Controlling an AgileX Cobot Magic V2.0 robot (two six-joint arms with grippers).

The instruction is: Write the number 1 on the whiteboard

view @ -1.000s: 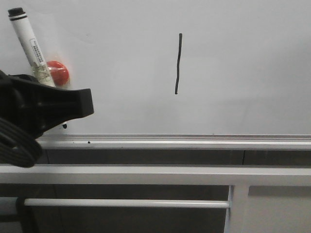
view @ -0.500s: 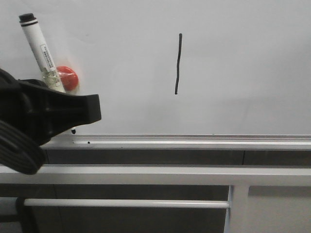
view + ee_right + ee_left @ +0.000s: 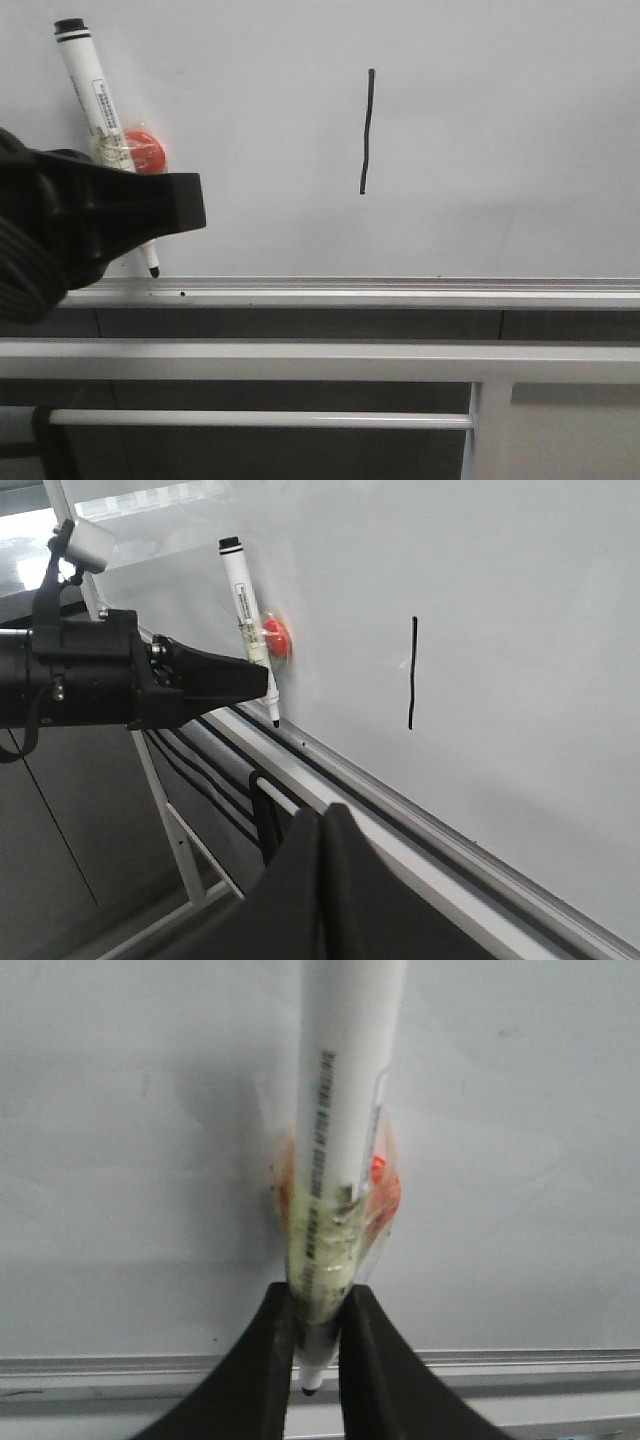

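Stroke is on the board: the number 1 (image 3: 366, 131) stands as a thin, slightly wavy black vertical line on the whiteboard (image 3: 500, 150), well apart from the left pincer (image 3: 170, 205) toward the right arm's side and a little above its fingertip level. The left pincer is closed on the marker (image 3: 95, 105); the left wrist view shows both fingers (image 3: 262, 1360) pinching the lower barrel just above the nib, with clear tape and a red round piece (image 3: 146, 150) stuck to the barrel right at the grip. The marker is held tilted, cap end up and leaning away from the stroke, nib pointing down just past the fingertips and close over the silver rail (image 3: 400, 292) at the board's bottom edge. Whether the nib touches the board cannot be told from these views. The right pincer (image 3: 322, 825) hangs low in front of the rail, fingers pressed together with nothing between them, well clear of the stroke. Judgement: the writing step looks finished and the step in hand is the retreat or parking of the marker. Next move calls for keeping the nib off the board surface so no stray mark lands, and for a steady grip while the arm clears the rail.
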